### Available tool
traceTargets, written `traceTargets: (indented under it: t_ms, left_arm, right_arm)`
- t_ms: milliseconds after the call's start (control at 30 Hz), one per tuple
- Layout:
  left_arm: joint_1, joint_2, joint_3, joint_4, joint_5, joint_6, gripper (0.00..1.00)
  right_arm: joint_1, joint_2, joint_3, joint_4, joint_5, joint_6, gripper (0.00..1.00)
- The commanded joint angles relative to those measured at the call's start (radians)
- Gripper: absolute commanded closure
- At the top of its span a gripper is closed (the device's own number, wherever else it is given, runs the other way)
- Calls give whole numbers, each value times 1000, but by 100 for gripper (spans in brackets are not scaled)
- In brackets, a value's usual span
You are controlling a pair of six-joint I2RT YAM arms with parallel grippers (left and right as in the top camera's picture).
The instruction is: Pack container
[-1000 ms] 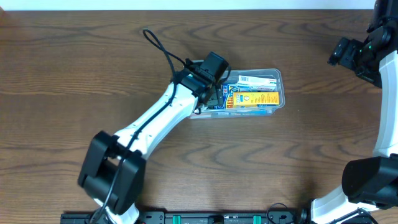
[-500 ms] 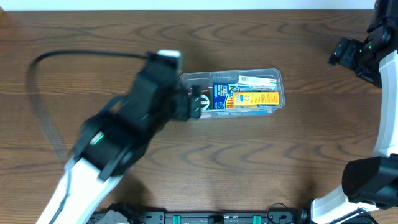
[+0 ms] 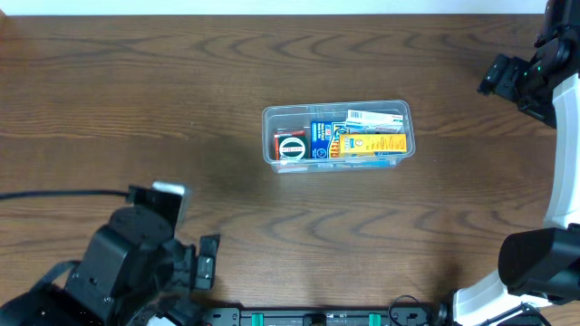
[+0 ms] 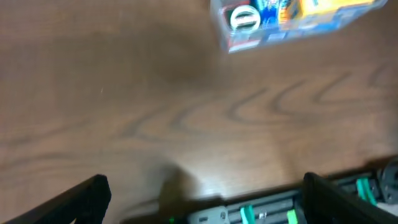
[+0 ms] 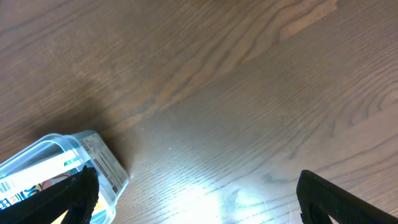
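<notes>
The clear plastic container (image 3: 337, 134) sits at the table's middle. It holds a red box with a white circle, a blue box, a yellow box and a white one. It shows blurred at the top of the left wrist view (image 4: 292, 22) and at the lower left of the right wrist view (image 5: 56, 171). My left gripper (image 3: 201, 258) is near the front left edge, far from the container; in its wrist view (image 4: 202, 199) its fingers are wide apart and empty. My right gripper (image 3: 494, 77) is at the far right; in its wrist view (image 5: 196, 196) it is open and empty.
A black rail with green parts (image 3: 317, 317) runs along the table's front edge, also seen in the left wrist view (image 4: 280, 208). The right arm's base (image 3: 535, 263) stands at the front right. A black cable (image 3: 54, 195) trails left of the left arm.
My left arm has pulled back from the container's left end to the front left of the table. The red box now lies uncovered in the container. The right arm has not moved.
</notes>
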State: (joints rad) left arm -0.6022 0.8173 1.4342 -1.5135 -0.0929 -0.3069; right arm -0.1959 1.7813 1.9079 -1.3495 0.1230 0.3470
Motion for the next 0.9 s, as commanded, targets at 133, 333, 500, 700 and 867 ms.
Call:
traceTargets:
  t_ms: [133,333,500,700,867]
  left_arm:
    - [94,-74,-206,246,-20,-19,2]
    - [295,-271,-538,681,6,-19,2]
    - [444,-452,-812,1026,82,-18,2]
    - [576,-610,-1025,1278,177,-15,2]
    - [611,-689,-1125,1385,176,37,2]
  right_arm:
    - [-8,5,1,-1,0,-4,1]
    - [-8,5,1,-1,0,-4,1]
    - [-8,4,1,-1,0,-4,1]
    - [-8,5,1,-1,0,-4,1]
    - [-8,4,1,-1,0,-4,1]
